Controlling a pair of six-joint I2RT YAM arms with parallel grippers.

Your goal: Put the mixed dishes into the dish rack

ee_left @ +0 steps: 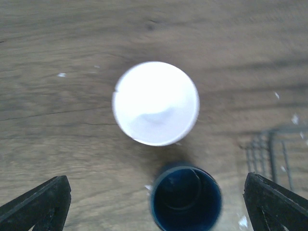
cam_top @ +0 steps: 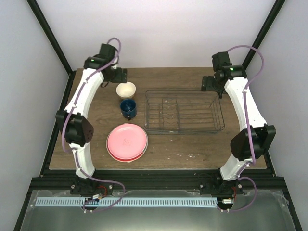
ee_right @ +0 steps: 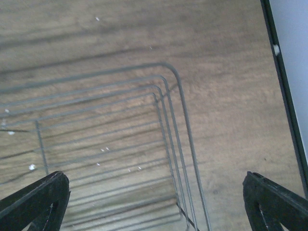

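cream bowl (cam_top: 126, 89), blue mug (cam_top: 128, 108): standing just left of the dish rack (cam_top: 180, 91).
pink plate (cam_top: 127, 140): lying on lower plates (cam_top: 121, 159), seemingly two, near-left of the rack.
left gripper (cam_top: 118, 75): hovering left of the rack, jaws gaping wide, empty.
right gripper (cam_top: 211, 83): hovering over the rack's far-right corner, jaws wide.

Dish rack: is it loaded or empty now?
Empty. Only bare wires show inside the dish rack; bowl, mug and plates sit outside it.

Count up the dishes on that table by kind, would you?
Bowls: 1, the cream bowl
Mugs: 1, the dark blue mug
Plates: 2 showing, the pink plate stacked on a pale plate; more may hide between
Total: 4 showing
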